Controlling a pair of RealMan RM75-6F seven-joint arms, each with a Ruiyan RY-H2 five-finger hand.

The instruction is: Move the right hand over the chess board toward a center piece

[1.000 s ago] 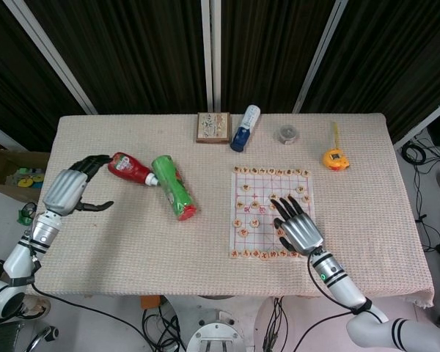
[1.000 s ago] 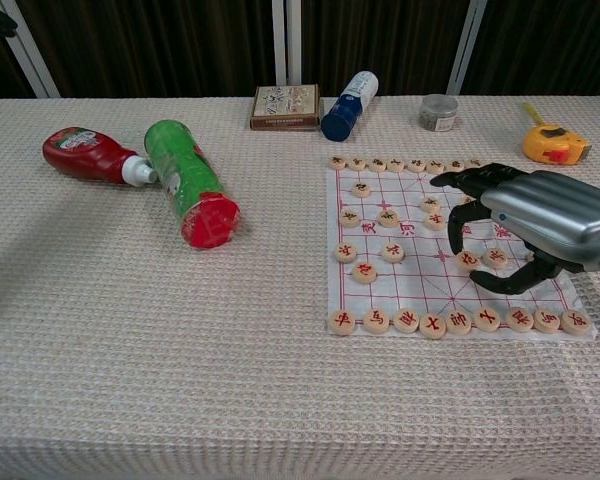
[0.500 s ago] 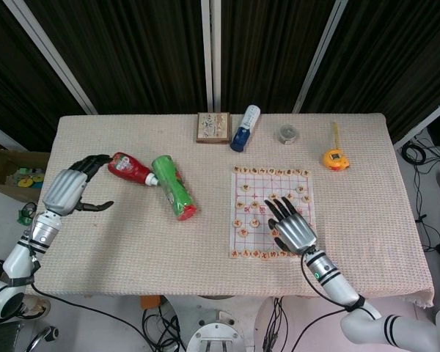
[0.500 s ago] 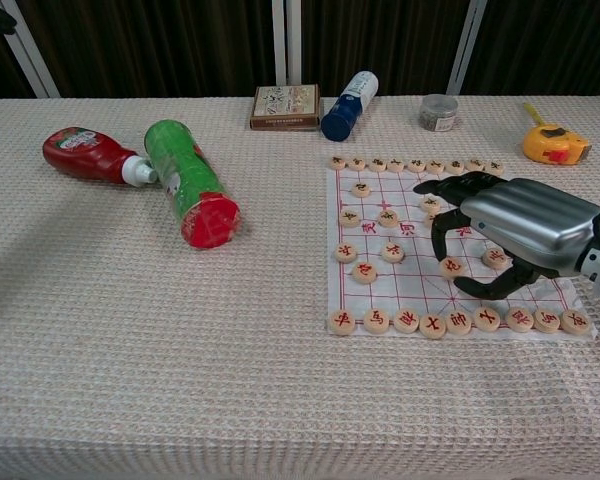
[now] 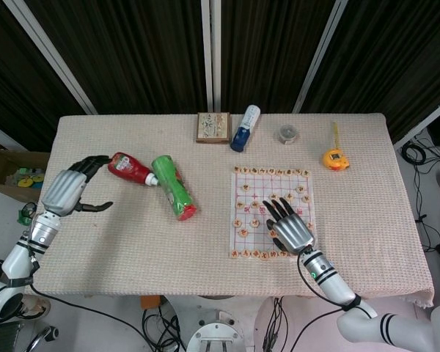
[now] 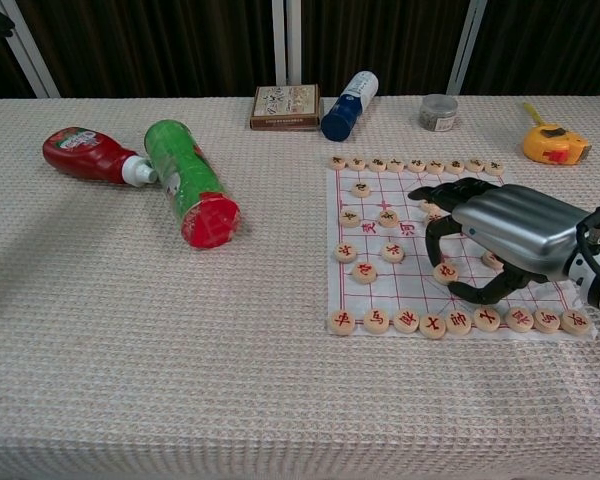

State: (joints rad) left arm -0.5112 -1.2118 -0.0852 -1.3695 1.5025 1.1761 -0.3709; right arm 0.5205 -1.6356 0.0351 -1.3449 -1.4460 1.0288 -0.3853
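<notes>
The chess board (image 5: 260, 238) (image 6: 410, 292) is a white sheet with a red grid, on the right half of the table. Round wooden pieces line its near and far edges. A few more sit mid-board, such as one piece (image 6: 393, 252) and another (image 6: 364, 272). My right hand (image 5: 290, 226) (image 6: 500, 238) is down on the board's right-centre, fingers spread and curved, holding nothing. One piece (image 6: 445, 271) lies just under its fingertips. My left hand (image 5: 70, 189) rests far left, fingers apart and empty, and shows fully only in the head view.
A red ketchup bottle (image 5: 130, 169) (image 6: 88, 156) and a green can (image 5: 174, 188) (image 6: 190, 180) lie left of centre. Along the far edge are a small box (image 5: 213, 127), a blue-and-white bottle (image 5: 245, 127), a round tin (image 5: 287, 134) and a yellow tape measure (image 5: 335, 158).
My right hand has slid left across the board toward its middle, fingers still spread. One chess piece has slid left with it. The left hand and the other objects have not moved.
</notes>
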